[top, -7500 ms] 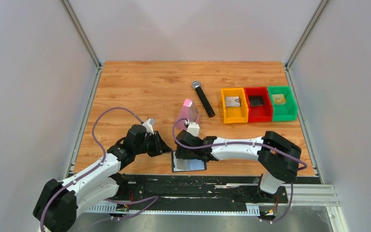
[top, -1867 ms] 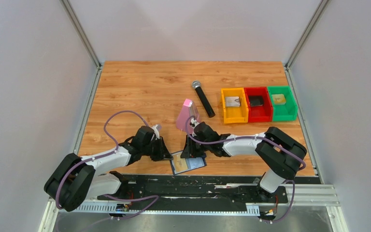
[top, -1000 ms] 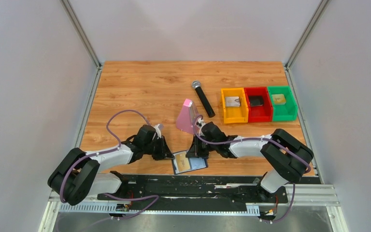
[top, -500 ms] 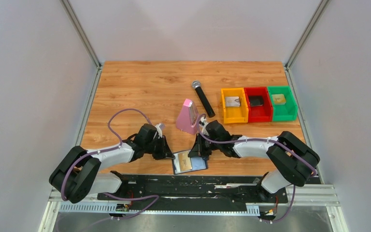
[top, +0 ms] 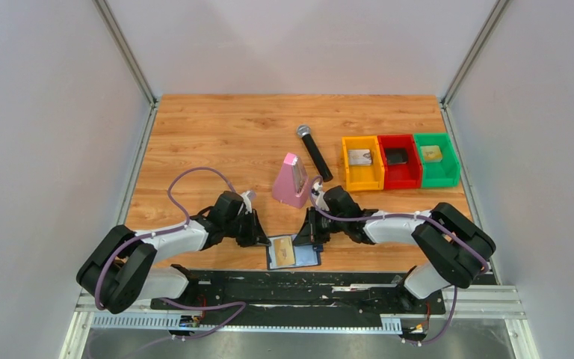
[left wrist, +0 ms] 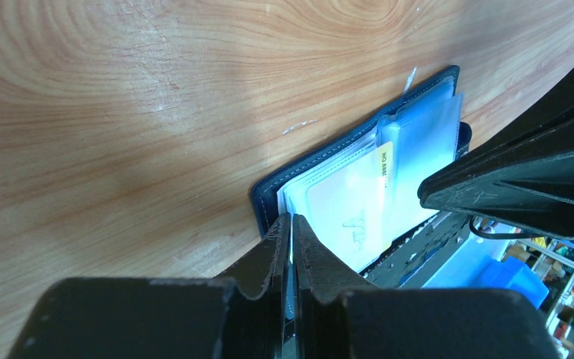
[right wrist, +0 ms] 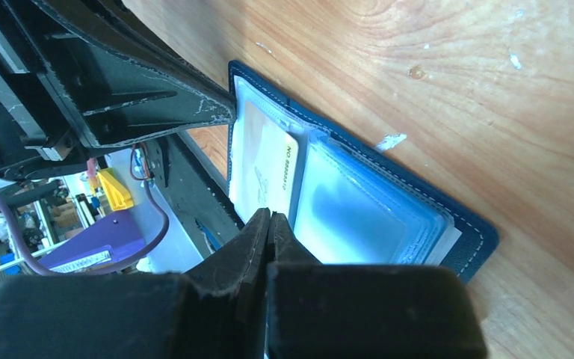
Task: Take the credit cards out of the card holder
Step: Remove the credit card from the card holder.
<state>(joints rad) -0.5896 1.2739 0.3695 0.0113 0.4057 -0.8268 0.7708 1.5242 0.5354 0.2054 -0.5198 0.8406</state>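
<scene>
Where the desk [top: 217, 142] meets its near edge, the card holder [top: 308, 257] lies open and flat, its pale slotted inside facing up. The left pincer [top: 263, 241] touches the holder's left edge, its fingers drawn to a thin slit that seems to nip a pale leaf there. The right pincer [top: 309, 238], fully closed and holding nothing, rests its tips on the inside, just beside the tan credit card [top: 285, 251] tucked in the half nearer the left pincer.
</scene>
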